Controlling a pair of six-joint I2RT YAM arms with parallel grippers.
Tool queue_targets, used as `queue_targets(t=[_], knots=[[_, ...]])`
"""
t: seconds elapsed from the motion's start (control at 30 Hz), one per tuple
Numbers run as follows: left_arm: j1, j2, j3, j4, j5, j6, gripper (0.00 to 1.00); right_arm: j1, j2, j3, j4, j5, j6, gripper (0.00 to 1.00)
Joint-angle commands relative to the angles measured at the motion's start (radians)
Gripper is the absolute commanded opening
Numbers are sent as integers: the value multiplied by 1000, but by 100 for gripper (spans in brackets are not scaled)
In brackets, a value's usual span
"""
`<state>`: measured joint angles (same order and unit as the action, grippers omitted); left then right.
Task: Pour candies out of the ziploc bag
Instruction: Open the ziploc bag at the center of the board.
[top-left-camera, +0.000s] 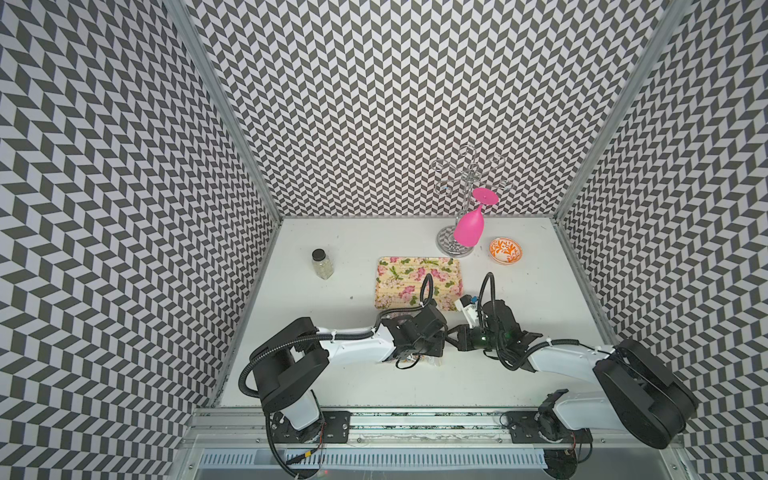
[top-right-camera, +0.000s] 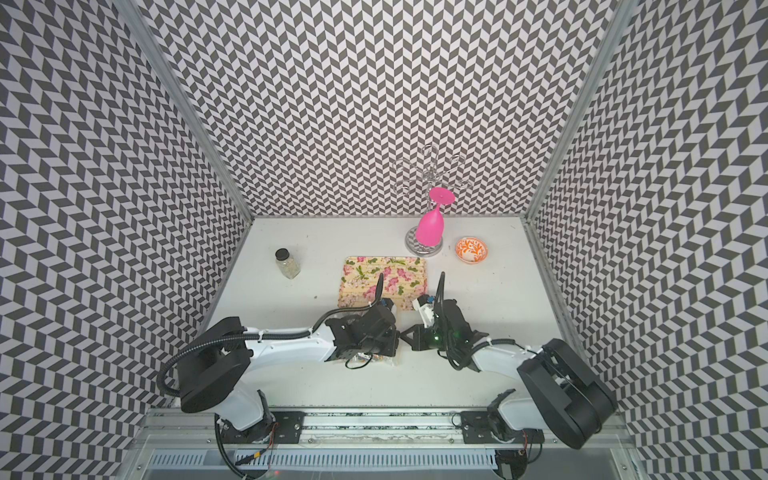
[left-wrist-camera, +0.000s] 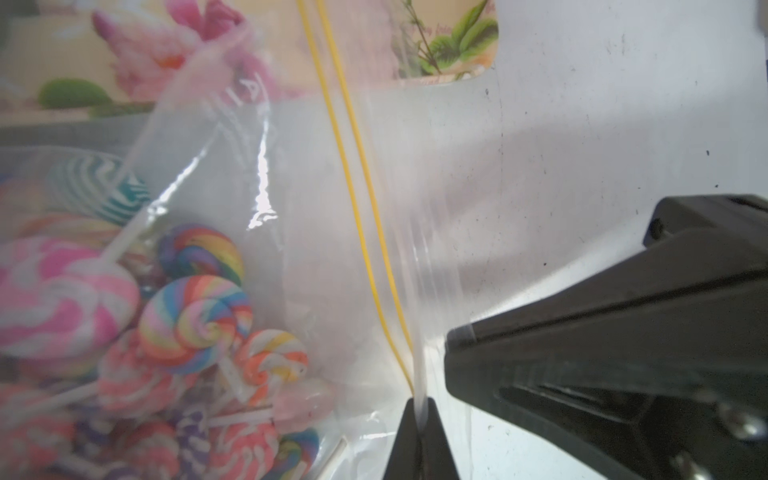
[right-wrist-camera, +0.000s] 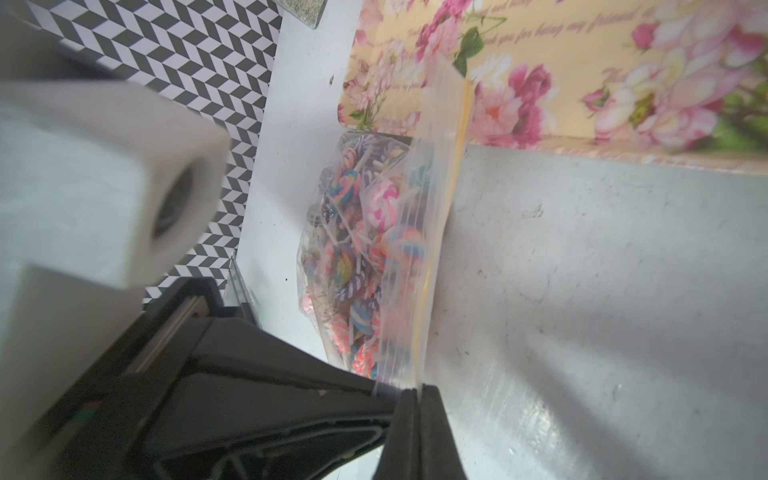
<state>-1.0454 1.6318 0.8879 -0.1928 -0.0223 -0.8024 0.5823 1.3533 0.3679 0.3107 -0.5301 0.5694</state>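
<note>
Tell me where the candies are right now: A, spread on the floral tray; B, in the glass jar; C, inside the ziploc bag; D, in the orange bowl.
C: the candies lie behind the clear film of the ziploc bag, which the left end effector and the right end effector pinch by its edge.

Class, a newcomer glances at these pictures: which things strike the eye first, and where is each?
Black-and-white chevron walls dominate on all sides. Against them a pink glass hangs upside down on a wire rack at the table's far right. Up front, the left gripper and right gripper both pinch the bag's zip edge, bright candies inside, beside the floral tray.
</note>
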Motion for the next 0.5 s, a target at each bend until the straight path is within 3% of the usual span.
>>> queue_targets(t=[0.0, 0.47], knots=[[-5, 19, 45, -99, -110, -26, 0, 10, -8, 15, -12, 70, -8, 0], [-21, 65, 87, -239, -268, -105, 0, 50, 34, 63, -176, 349, -28, 0]])
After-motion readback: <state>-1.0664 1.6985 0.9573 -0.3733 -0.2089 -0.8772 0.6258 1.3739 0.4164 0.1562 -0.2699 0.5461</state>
